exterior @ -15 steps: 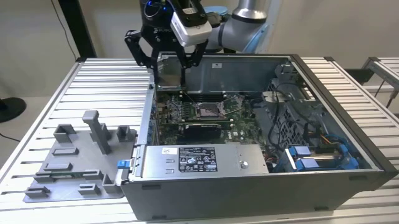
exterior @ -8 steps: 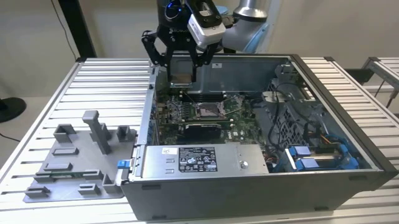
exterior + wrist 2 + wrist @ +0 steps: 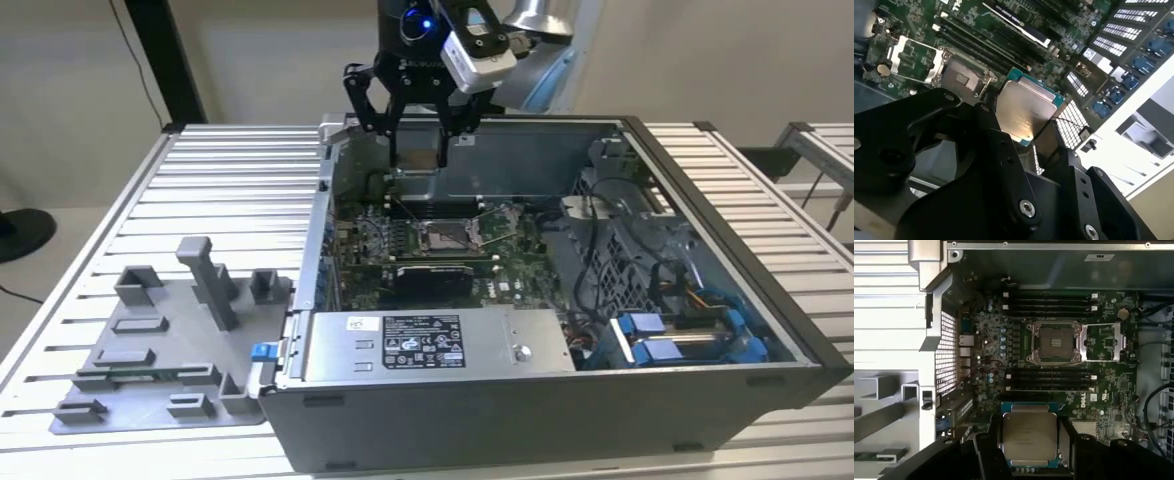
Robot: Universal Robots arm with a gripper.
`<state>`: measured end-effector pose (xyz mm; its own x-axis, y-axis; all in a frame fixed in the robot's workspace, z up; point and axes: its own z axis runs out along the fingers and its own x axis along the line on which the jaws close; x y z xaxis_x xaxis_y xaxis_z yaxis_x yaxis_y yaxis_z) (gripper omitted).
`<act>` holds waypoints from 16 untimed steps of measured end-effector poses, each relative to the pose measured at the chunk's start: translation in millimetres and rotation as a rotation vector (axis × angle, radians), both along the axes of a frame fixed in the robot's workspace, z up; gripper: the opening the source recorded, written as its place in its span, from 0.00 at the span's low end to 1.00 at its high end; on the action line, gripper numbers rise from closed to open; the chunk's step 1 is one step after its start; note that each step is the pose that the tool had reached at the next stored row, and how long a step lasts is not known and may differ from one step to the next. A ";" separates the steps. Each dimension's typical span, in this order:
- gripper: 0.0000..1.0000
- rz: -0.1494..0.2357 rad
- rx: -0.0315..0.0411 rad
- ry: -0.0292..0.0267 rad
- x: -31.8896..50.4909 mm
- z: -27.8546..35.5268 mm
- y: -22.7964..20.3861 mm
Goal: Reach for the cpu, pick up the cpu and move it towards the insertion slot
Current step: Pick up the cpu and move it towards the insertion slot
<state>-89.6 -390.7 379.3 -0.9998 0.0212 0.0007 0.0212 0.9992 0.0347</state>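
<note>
Above the open case (image 3: 747, 330), tool (image 3: 1029, 450) grips the cpu (image 3: 1030, 438) (insertion slot (image 3: 1055, 342) below).

Even bright light; glare on cpu (image 3: 1026, 109); near claw (image 3: 1024, 165) blurred

Open air above insertion slot (image 3: 1055, 342); case walls (image 3: 320, 220) flank it.

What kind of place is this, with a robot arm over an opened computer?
Probably a robotics lab or test bench for computer assembly. An open computer case sits on a slatted metal table, a grey parts tray lies beside it, and the gripper holds the cpu above the motherboard.
</note>
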 end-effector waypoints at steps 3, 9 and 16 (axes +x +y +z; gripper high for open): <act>0.00 0.000 0.0015 0.0000 5.8 -1.2 7.0; 0.00 0.000 0.0041 0.0000 15.9 -2.9 22.2; 0.00 0.000 0.0063 0.0000 27.6 -4.9 40.0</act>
